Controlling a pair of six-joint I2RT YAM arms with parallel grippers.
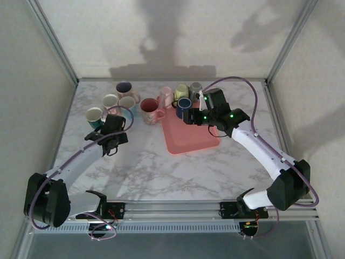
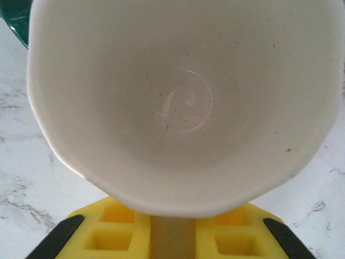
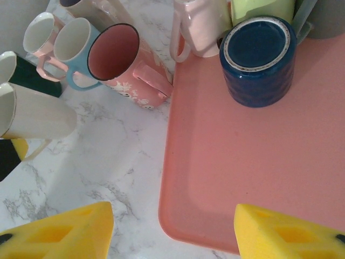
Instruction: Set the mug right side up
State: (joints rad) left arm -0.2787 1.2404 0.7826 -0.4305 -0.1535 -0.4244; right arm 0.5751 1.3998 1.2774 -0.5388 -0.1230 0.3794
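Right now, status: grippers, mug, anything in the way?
Left gripper shut on white mug, tilted. Right gripper open above pink tray. Blue mug upside down on tray, pale pink mug close beside.

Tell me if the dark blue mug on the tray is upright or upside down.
Upside down. The dark blue mug shows its closed base with a pale ring on top, standing on the pink tray.

Wearing white shells on the long links of the left arm (image 1: 78,162) and right arm (image 1: 259,144), with black housings bulging at the joints and small green lights (image 1: 207,115) glowing near the right wrist. Trailing thin purple cables (image 1: 237,80) from black bases (image 1: 241,210) bolted to a silver rail (image 1: 172,208). Ending in a left claw (image 2: 172,229) and right claw (image 3: 172,226) carrying yellow fingers (image 3: 59,232) moulded with square recesses and tipped in black at the outer corners.
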